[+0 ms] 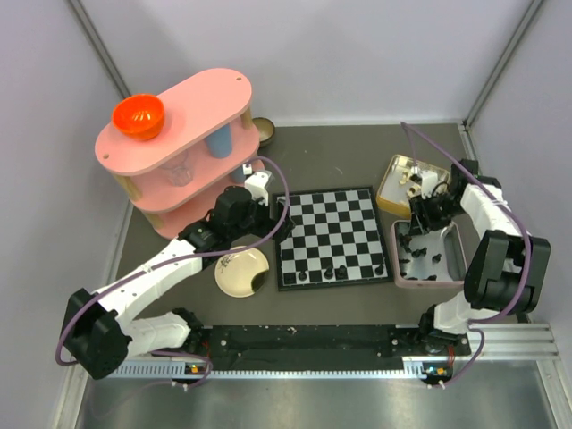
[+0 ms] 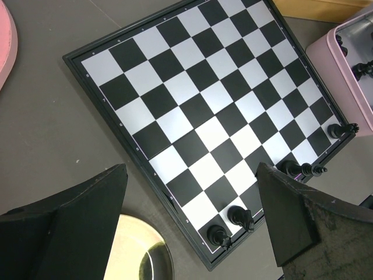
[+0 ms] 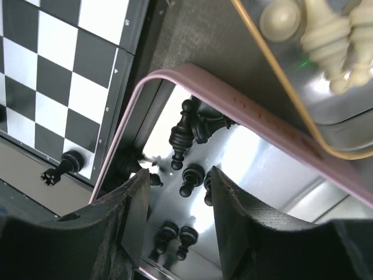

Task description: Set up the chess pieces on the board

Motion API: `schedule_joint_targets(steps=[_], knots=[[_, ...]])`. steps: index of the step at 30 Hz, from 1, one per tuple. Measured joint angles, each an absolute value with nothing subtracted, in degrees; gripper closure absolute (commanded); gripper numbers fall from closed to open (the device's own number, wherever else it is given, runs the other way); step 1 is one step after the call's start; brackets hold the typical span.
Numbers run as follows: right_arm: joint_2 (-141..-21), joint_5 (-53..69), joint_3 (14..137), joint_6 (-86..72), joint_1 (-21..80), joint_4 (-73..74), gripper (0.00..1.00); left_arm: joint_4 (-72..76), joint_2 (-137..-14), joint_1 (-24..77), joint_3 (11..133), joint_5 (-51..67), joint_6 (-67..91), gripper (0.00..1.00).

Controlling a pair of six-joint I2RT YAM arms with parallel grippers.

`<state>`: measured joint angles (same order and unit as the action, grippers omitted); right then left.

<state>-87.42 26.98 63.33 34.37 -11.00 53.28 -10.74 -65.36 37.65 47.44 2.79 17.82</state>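
Black-white board (image 1: 333,235) flat; black chess pieces (image 2: 240,217) along near edge row.

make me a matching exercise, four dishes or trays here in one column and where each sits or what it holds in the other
1 orange bowl
2 cream plate
3 pink tray
4 yellow tray

A holds black chess pieces
B on top of the pink shelf
C holds cream-white chess pieces
D on the table, left of the board

Pairs: 1-B, 2-D, 3-A, 4-C
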Motion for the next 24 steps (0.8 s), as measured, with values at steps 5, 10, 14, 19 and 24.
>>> schedule_joint_targets(steps=[5, 10, 14, 19, 24], knots=[[-87.50, 24.69, 59.20, 25.58, -11.03, 49.12, 0.55, -10.76, -65.36, 37.60, 47.44, 2.79, 18.06, 0.03], [-88.66, 21.87, 58.37, 16.45, -11.03, 44.88, 0.63, -10.79, -65.36, 37.60, 47.44, 2.79, 18.79, 0.04], [-89.01, 20.03, 56.49, 10.76, -11.00, 41.23, 0.67, -10.98, -65.28, 37.60, 47.44, 2.81, 19.59, 0.04], [-90.28, 19.29, 53.95, 5.48, -11.00, 37.82, 0.67, -11.68, -64.31, 37.60, 47.44, 2.79, 20.38, 0.04], [-90.63, 19.59, 52.90, 2.24, -10.98, 35.59, 0.65, -11.68, -63.86, 37.60, 47.44, 2.81, 21.08, 0.04]])
